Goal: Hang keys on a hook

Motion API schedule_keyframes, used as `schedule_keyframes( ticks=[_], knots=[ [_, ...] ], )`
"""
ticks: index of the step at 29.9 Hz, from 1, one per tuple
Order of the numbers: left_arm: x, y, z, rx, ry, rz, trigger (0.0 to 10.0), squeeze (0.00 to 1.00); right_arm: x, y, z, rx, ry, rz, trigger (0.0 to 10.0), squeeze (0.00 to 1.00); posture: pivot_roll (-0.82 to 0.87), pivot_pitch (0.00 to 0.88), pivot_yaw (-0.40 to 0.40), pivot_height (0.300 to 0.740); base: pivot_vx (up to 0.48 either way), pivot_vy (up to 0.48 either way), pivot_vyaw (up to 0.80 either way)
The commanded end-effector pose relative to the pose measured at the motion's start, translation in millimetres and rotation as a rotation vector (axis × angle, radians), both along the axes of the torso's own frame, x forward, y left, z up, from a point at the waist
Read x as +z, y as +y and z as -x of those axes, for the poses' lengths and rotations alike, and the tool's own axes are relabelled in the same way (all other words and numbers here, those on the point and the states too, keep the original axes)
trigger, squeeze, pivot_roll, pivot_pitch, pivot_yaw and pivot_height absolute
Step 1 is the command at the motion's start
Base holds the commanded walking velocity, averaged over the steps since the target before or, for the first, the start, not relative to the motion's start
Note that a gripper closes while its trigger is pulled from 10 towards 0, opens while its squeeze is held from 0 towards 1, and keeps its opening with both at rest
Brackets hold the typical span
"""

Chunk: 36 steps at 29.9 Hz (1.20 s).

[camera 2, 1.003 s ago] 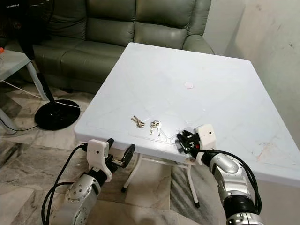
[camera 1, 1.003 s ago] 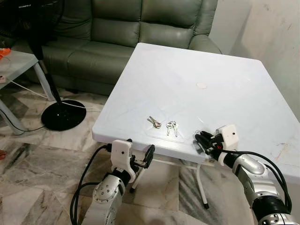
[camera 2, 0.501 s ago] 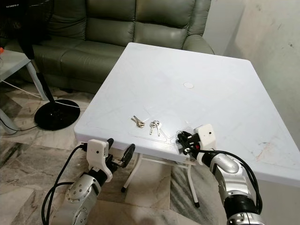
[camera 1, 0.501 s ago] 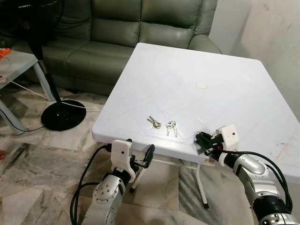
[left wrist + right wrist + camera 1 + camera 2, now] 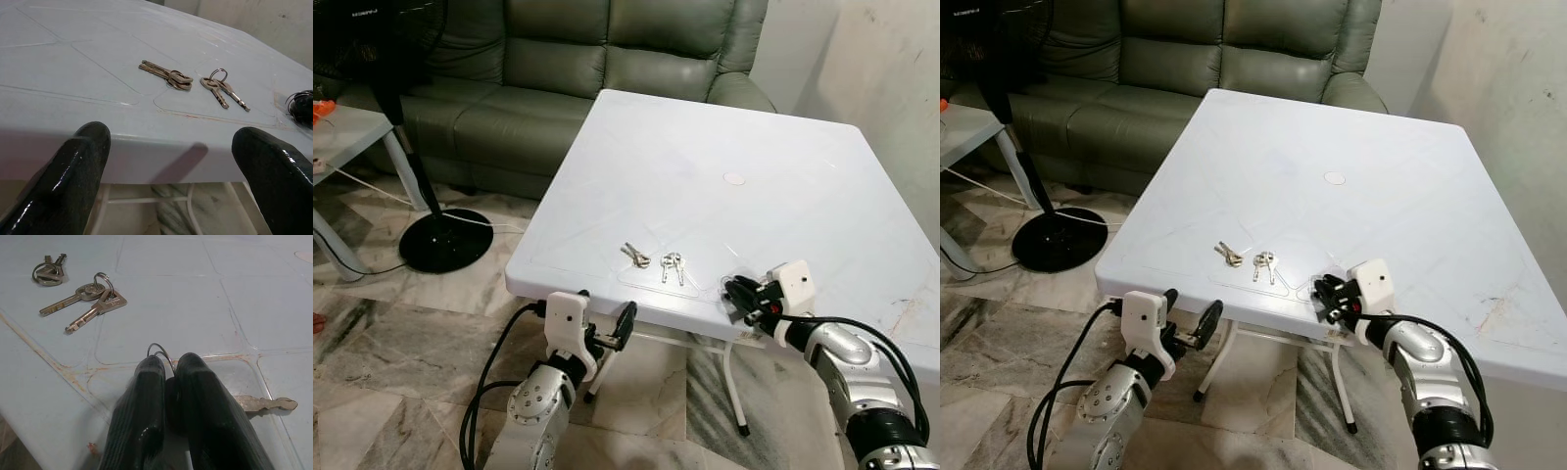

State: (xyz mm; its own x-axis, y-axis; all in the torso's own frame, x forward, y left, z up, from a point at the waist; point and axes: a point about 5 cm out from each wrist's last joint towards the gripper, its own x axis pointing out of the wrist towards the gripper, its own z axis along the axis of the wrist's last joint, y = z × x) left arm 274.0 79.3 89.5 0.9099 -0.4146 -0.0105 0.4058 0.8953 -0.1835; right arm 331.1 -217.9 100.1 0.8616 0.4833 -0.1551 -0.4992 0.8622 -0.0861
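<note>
Right gripper [image 5: 168,382] reaches low over the white counter [image 5: 705,166] front edge, forearm angled in from the right, jaws pinching a key ring [image 5: 161,352] whose key [image 5: 264,404] lies flat on the counter. Two more key sets [image 5: 651,260] lie just beyond. Left gripper [image 5: 171,161] hangs below the counter edge, jaws spread. No legible writing.

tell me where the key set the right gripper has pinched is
The right gripper pinches the ring of a key set at the white table's near edge, to the robot's right of two loose key sets.
</note>
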Motion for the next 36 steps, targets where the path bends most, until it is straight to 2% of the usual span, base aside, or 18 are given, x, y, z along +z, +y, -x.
schedule_keyframes(
  ticks=[1,6,7,8,11,12,25,26,27,29,36],
  knots=[
    [3.4,-14.1,2.6,-0.023,0.005,0.044,10.0,0.0,-0.8,-6.0,1.8,-0.001,0.006,0.009,10.0,0.0,0.04,0.117,-0.091,0.74,0.0,0.0,0.0],
    [3.6,-14.1,2.4,-0.021,0.005,0.046,10.0,0.0,-0.1,-8.4,2.1,0.01,0.016,-0.007,10.0,0.0,0.03,0.12,-0.09,0.74,0.0,0.0,0.0],
    [3.9,-14.1,2.4,-0.021,0.006,0.048,10.0,0.0,0.4,-8.5,2.3,0.015,0.02,-0.022,10.0,0.96,0.03,0.12,-0.09,0.74,0.0,0.0,0.0],
    [4.0,-14.1,2.3,-0.021,0.006,0.049,10.0,0.0,0.9,-8.7,2.2,0.015,0.016,-0.018,10.0,1.0,0.03,0.12,-0.09,0.74,0.0,0.0,0.0],
    [4.0,-14.3,2.4,-0.022,0.006,0.05,10.0,0.0,1.8,-9.8,1.8,0.002,0.003,0.002,10.0,1.0,0.03,0.121,-0.09,0.74,0.0,0.0,0.0],
    [3.9,-14.7,2.5,-0.022,0.007,0.051,10.0,0.0,1.2,-10.3,1.8,0.0,0.002,0.02,10.0,0.0,0.03,0.121,-0.09,0.74,0.0,0.0,0.0],
    [4.0,-14.7,2.9,-0.022,0.011,0.054,10.0,0.0,1.1,-11.9,3.2,0.009,-0.002,0.016,10.0,0.0,0.03,0.123,-0.087,0.74,0.0,0.0,0.0],
    [4.1,-14.7,2.9,-0.022,0.012,0.055,10.0,0.0,1.7,-12.0,3.4,0.013,-0.007,0.016,3.5,0.0,0.03,0.123,-0.086,0.74,0.0,0.0,0.0],
    [4.1,-14.8,2.9,-0.022,0.013,0.056,10.0,0.0,2.1,-12.1,3.6,0.016,-0.011,0.015,3.5,0.0,0.03,0.123,-0.086,0.74,0.0,0.0,0.0],
    [4.3,-15.0,2.8,-0.022,0.013,0.058,10.0,0.0,3.3,-12.5,4.3,0.026,-0.021,0.005,0.0,0.0,0.03,0.123,-0.086,0.74,0.0,0.0,0.0],
    [4.4,-15.2,2.4,-0.019,0.012,0.056,10.0,0.0,3.9,-13.9,4.4,0.023,-0.022,-0.001,0.0,0.0,0.03,0.122,-0.088,0.74,0.0,0.0,0.0]
  ],
)
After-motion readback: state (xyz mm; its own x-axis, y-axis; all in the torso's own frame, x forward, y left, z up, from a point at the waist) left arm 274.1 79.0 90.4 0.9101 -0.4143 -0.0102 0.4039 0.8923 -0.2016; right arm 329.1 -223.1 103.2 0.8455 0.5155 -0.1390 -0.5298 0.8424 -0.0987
